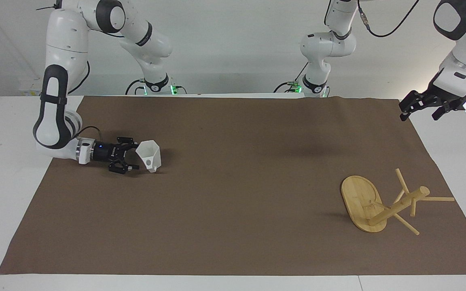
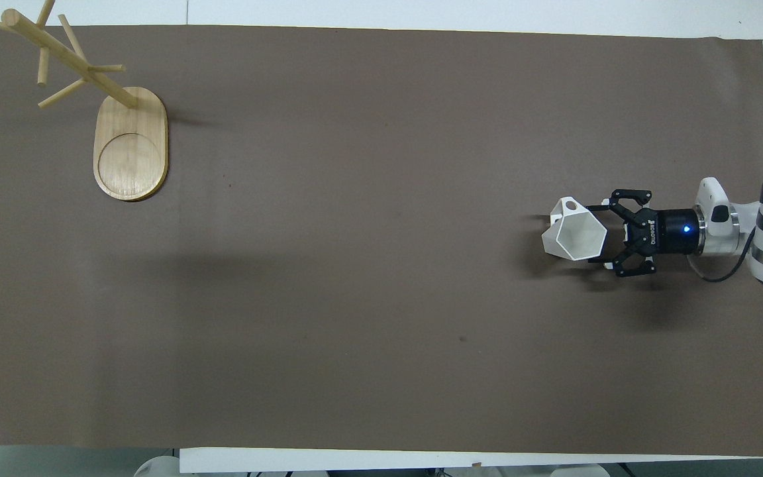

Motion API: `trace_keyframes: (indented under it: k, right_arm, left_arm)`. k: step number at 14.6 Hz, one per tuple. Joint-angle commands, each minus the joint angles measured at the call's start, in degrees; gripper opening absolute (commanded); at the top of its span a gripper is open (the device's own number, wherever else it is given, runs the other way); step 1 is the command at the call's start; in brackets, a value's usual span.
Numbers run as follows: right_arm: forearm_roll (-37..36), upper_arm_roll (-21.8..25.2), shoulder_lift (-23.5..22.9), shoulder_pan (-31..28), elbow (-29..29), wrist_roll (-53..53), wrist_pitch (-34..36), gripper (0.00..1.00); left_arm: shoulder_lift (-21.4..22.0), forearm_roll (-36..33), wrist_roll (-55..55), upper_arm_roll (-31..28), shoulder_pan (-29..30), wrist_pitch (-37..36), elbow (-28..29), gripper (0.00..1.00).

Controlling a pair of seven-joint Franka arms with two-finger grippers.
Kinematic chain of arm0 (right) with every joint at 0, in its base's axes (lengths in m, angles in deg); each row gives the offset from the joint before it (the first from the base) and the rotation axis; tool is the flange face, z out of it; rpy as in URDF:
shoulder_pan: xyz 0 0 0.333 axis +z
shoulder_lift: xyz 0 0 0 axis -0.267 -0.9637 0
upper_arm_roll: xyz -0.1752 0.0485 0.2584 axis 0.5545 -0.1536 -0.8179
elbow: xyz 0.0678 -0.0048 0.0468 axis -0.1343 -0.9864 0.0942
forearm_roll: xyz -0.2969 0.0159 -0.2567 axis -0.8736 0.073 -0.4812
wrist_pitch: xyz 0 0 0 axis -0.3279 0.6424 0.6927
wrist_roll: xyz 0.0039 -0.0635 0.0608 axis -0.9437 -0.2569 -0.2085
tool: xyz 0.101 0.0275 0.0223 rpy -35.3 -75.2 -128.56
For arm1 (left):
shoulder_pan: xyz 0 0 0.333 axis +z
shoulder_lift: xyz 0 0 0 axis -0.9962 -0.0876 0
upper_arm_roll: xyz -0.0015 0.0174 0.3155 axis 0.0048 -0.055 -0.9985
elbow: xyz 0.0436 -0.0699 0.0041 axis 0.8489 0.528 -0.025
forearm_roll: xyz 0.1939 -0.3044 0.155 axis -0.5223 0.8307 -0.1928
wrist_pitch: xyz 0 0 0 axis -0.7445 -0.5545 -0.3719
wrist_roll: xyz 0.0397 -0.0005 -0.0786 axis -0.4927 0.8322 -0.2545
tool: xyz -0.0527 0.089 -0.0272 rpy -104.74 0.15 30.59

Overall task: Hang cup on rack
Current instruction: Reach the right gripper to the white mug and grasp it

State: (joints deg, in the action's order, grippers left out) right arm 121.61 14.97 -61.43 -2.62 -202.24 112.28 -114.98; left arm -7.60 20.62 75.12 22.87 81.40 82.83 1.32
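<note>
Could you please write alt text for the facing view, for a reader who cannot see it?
The right hand, open and low over the brown mat, has its fingers around the white cup. The bamboo rack stands toward the left arm's end, where the left hand waits open in the air.
</note>
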Motion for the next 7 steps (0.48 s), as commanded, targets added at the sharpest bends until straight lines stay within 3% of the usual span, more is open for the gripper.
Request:
trace_keyframes:
  k: [1,7]
  right_arm:
    - [2.4,-0.2,1.3,0.4,-2.9,2.9,-1.9,1.0]
    - [3.2,-0.2,1.4,2.5,-3.9,5.6,-2.6,1.0]
  left_arm:
    - [2.0,-1.2,0.2,-0.1,-0.2,0.4,2.3,1.0]
    - [2.0,-1.2,0.3,-0.1,-0.2,0.4,2.3,1.0]
